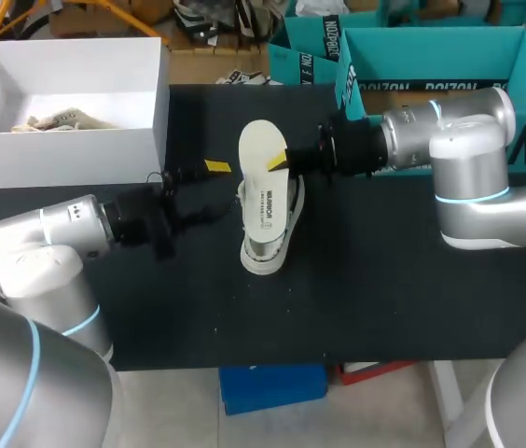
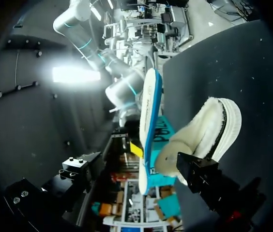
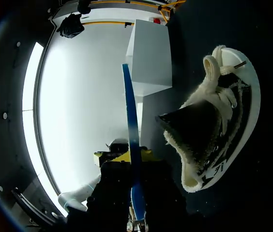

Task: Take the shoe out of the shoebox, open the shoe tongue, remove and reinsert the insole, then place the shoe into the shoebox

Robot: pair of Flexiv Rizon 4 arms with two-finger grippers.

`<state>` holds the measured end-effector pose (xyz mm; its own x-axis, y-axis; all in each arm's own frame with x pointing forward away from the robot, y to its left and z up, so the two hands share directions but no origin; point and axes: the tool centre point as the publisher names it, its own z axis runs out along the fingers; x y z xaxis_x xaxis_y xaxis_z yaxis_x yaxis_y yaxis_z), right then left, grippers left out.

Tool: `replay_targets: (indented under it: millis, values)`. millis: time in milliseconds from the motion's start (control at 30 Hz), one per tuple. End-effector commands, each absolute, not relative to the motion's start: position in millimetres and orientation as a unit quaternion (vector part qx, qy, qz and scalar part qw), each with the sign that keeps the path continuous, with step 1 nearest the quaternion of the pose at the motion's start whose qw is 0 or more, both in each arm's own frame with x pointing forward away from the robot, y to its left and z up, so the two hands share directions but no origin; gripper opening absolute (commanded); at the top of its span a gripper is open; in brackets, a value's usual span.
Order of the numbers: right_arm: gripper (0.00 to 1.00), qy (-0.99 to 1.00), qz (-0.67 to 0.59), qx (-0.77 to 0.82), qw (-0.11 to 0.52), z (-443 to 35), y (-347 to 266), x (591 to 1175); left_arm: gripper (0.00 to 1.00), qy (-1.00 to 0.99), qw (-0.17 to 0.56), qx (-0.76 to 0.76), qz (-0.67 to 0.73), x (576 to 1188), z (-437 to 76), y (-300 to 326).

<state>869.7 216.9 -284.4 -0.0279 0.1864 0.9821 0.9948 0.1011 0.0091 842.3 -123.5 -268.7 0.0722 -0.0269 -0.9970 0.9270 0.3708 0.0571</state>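
Head view: shoe (image 1: 268, 233) centred on table (image 1: 412, 280), insole (image 1: 261, 149) gripped.

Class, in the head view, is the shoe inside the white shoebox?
No, the shoe lies on the black table, well outside the white shoebox.

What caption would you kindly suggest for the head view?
Right gripper holds the insole above the shoe on the black table.

Head camera high and behind, looking down over whole table (image 1: 384, 299), wrist cameras low, close, facing each other from opposite sides, shoe (image 1: 268, 219) and raised insole (image 1: 261, 149) shared by all three views
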Motion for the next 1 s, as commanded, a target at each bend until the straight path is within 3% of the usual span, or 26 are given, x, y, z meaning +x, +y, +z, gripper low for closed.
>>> replay_targets:
  millis: [33, 400, 600, 700, 1000]
  values:
    - [0.00, -0.574, -0.430, -0.515, 0.470, -285.2, 217.9, 869.8, 1.00, 0.548, 0.612, 0.406, -0.400, 866.8, -267.9, -132.5]
    - [0.00, -0.574, -0.430, -0.515, 0.470, -285.2, 217.9, 869.8, 0.99, 0.529, 0.605, 0.445, -0.395, 888.9, -267.1, -149.5]
    - [0.00, -0.574, -0.430, -0.515, 0.470, -285.2, 217.9, 869.8, 0.72, 0.528, 0.599, 0.451, -0.400, 885.2, -272.6, -157.4]
    - [0.00, -0.574, -0.430, -0.515, 0.470, -285.2, 217.9, 869.8, 0.50, 0.530, 0.595, 0.451, -0.402, 885.0, -277.6, -159.8]
    - [0.00, -0.574, -0.430, -0.515, 0.470, -285.2, 217.9, 869.8, 0.42, 0.529, 0.595, 0.447, -0.407, 882.1, -277.9, -165.6]
